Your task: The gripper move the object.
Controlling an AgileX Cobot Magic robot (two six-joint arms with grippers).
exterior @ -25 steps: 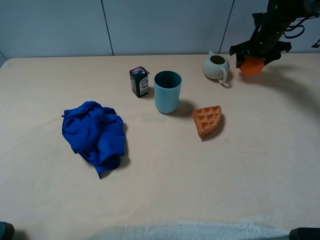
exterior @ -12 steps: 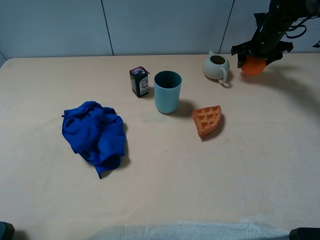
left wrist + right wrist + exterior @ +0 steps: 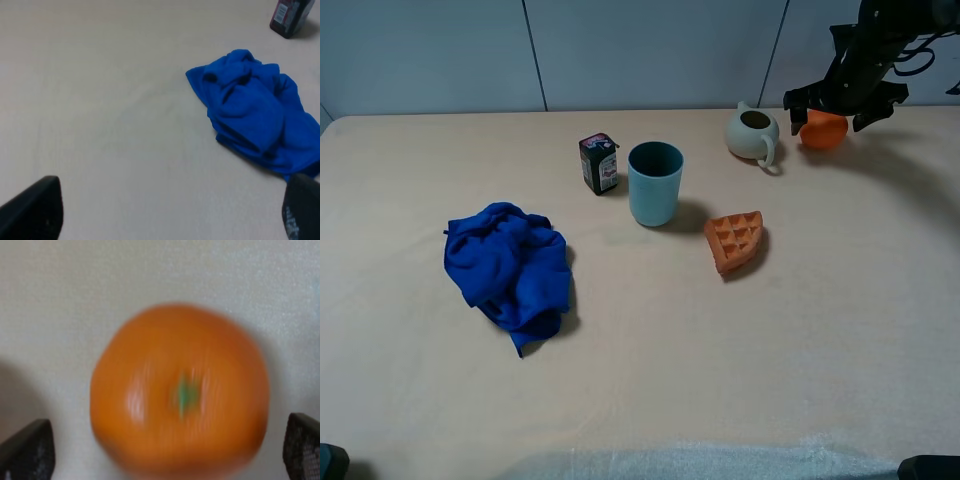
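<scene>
The round orange fruit lies on the table at the far right, just right of the teapot. In the right wrist view it is blurred and fills the middle, with a small green stem mark. My right gripper hovers right above it, open, with its black fingertips wide apart on either side and not touching it. My left gripper is open and empty over bare table, near the blue cloth. It does not show in the exterior view.
A pale green teapot stands left of the fruit. A teal cup, a small dark carton, an orange waffle wedge and a crumpled blue cloth lie on the beige table.
The right gripper has opened slightly wider over the fruit. The fruit stays beside the teapot. Nothing else has moved.
</scene>
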